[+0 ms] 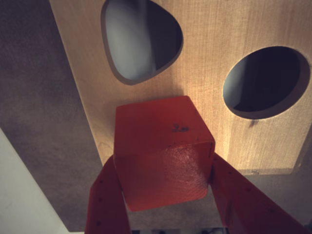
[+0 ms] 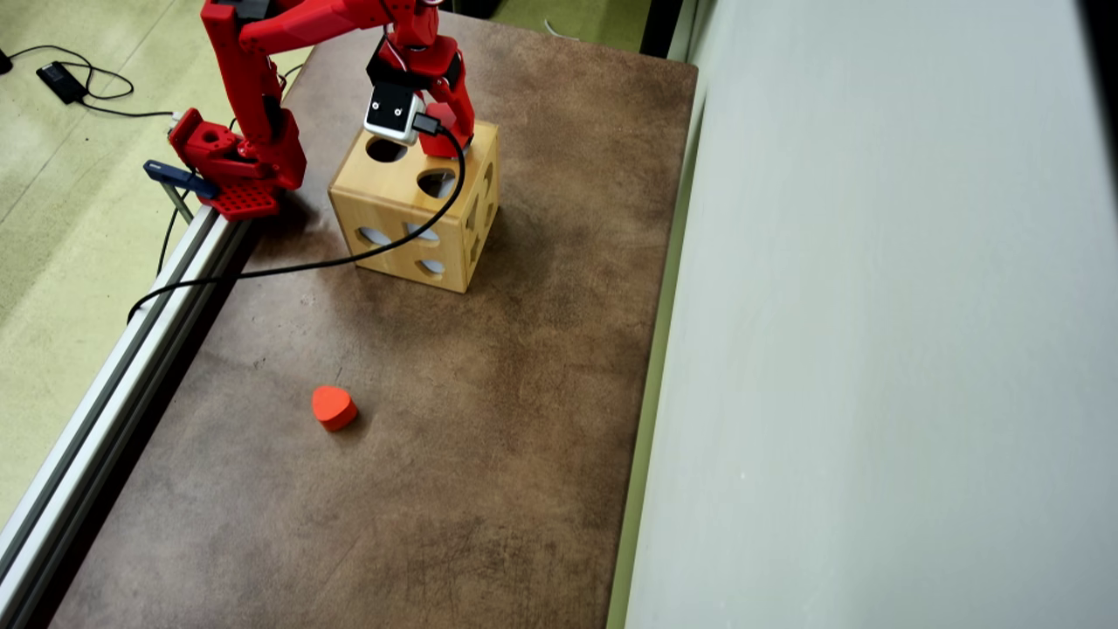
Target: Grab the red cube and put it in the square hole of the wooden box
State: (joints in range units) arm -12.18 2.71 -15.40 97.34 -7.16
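Observation:
My gripper [image 1: 163, 168] is shut on the red cube [image 1: 161, 146], with one red finger on each side of it. It holds the cube just above the top of the wooden box [image 1: 204, 58]. A rounded triangular hole [image 1: 141, 39] and a round hole [image 1: 265, 80] show in the box top beyond the cube. No square hole shows in the wrist view. In the overhead view the gripper [image 2: 445, 131] hangs over the far part of the box [image 2: 393, 188], and the cube shows just right of the wrist camera.
A small red rounded block [image 2: 334, 407] lies on the brown table mat [image 2: 489, 393] nearer the front. The arm's base [image 2: 236, 166] is clamped on the metal rail [image 2: 113, 384] at the mat's left edge. A pale wall [image 2: 873, 349] borders the right side.

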